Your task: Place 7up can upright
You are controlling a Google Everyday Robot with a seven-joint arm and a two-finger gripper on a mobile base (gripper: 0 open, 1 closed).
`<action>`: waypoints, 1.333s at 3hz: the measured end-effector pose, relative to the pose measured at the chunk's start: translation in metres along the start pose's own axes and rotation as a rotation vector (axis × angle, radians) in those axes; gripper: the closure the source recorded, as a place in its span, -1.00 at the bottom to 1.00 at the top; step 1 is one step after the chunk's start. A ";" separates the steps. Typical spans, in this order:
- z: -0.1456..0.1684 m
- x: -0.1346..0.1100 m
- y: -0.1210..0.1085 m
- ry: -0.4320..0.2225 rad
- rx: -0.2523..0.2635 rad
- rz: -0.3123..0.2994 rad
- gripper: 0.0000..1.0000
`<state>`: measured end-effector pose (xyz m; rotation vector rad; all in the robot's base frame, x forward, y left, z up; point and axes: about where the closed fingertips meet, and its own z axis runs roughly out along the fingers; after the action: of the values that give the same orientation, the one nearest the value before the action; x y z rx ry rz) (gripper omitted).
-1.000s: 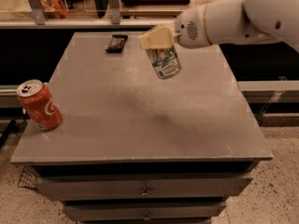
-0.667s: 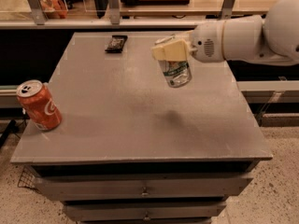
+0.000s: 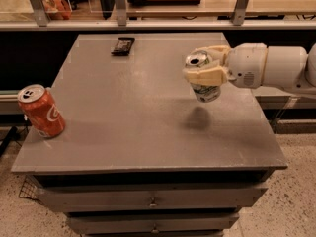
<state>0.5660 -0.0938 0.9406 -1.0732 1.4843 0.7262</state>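
My gripper (image 3: 203, 67) reaches in from the right over the right part of the grey table (image 3: 128, 112). Its cream fingers are shut around the 7up can (image 3: 206, 91), a silvery can with green marks and a shiny top. The can hangs nearly upright, a little above the table, with its shadow on the tabletop just below it. The gripper hides the can's middle.
An orange-red soda can (image 3: 40, 112) stands upright at the table's left front edge. A small black object (image 3: 123, 45) lies near the far edge. Drawers sit under the tabletop. A counter with glass panels runs behind the table.
The gripper has moved right and toward the front with the can. The can has turned more upright and sits lower over the table.
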 end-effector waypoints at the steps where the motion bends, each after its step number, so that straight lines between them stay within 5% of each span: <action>1: -0.014 0.013 0.001 -0.072 -0.033 -0.065 1.00; 4: -0.036 0.043 0.003 -0.109 -0.030 0.003 -0.36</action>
<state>0.5491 -0.1346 0.9052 -1.0381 1.3861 0.7992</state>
